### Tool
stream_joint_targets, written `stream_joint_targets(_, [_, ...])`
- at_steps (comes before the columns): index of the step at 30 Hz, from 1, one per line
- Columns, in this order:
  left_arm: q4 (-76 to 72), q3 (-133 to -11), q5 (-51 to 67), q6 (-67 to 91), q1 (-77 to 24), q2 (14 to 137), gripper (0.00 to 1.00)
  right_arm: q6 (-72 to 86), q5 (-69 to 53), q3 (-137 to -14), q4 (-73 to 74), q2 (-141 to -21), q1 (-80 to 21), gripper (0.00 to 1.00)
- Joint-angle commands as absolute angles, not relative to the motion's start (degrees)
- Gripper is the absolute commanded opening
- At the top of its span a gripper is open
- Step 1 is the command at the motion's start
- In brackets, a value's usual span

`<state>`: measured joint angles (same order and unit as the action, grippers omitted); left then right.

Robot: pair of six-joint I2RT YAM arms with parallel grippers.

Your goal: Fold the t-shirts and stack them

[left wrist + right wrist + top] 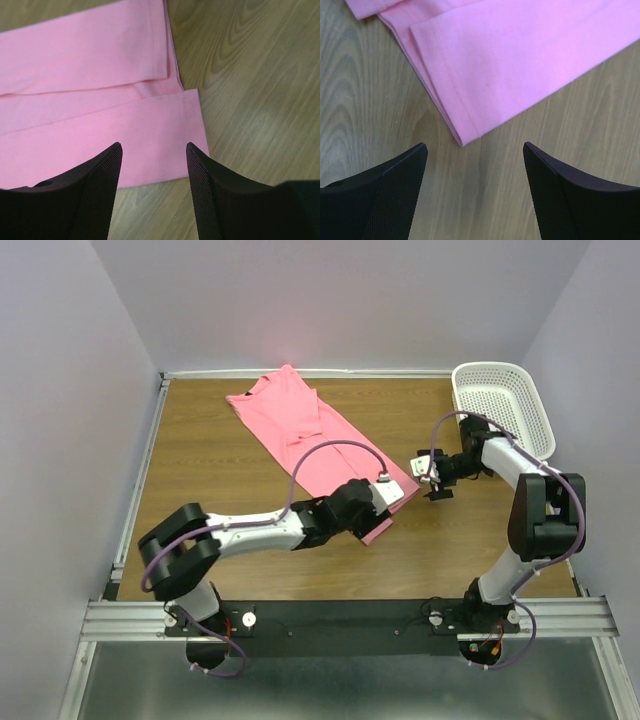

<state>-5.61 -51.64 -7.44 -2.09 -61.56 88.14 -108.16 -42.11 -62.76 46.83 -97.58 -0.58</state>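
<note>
T-shirt [300, 430] lies folded into a long strip, running diagonally from the back of the tabletop [220, 500] towards its centre. In the top view its near end is covered by the left wrist. The collar end is too small there to make out any label, and no writing can be read.

Both wrist views cut the shirt off, showing only layered hem edges with stitching.

Left arm stretches low across the tabletop from its base towards the centre. Left claw [152, 147] hangs over the hem corner, its fingers moderately apart and nothing between them.

Right arm is bent sharply at the elbow, forearm reaching inward. Right claw [475, 145] is spread wide over bare wood, just short of the other hem corner, holding nothing.

White mesh basket [530, 410] sits at the back right, well apart from the shirt.
</note>
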Motion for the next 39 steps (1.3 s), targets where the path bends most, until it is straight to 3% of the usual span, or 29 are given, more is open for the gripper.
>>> stream_joint_targets(1, [-0.4, -57.5, -12.7, -0.2, -63.5, 95.0, 0.61, -109.2, -46.9, -65.1, 50.3, -98.6, 1.5, 0.84])
stream_joint_targets(12, [1.4, -60.3, -10.1, 4.3, -67.9, 104.7, 0.57, -110.9, -48.6, -68.4, 54.9, -102.0, 4.2, 0.82])
stream_joint_targets(17, [5.5, -61.6, -14.7, 9.0, -68.5, 107.7, 0.56, -111.4, -50.5, -69.7, 57.0, -102.9, 4.3, 0.82])
stream_joint_targets(28, [11.3, -62.4, -22.3, 15.5, -68.5, 110.5, 0.4, -118.6, -51.0, -69.7, 63.4, -104.7, 4.2, 0.81])
stream_joint_targets(33, [12.8, -62.5, -23.5, 16.4, -68.6, 111.7, 0.26, -120.6, -50.0, -68.6, 64.2, -105.6, 3.3, 0.81])
stream_joint_targets(36, [12.8, -61.9, -23.2, 16.4, -68.5, 112.1, 0.13, -121.5, -48.7, -67.3, 63.3, -105.8, 1.6, 0.81])
stream_joint_targets(37, [12.8, -61.7, -23.0, 16.2, -68.5, 112.0, 0.03, -121.3, -48.4, -67.2, 62.8, -105.7, 0.6, 0.8])
stream_joint_targets(39, [11.8, -61.1, -22.2, 15.7, -68.5, 110.8, 0.0, -119.5, -47.6, -66.6, 61.1, -105.6, 0.1, 0.79])
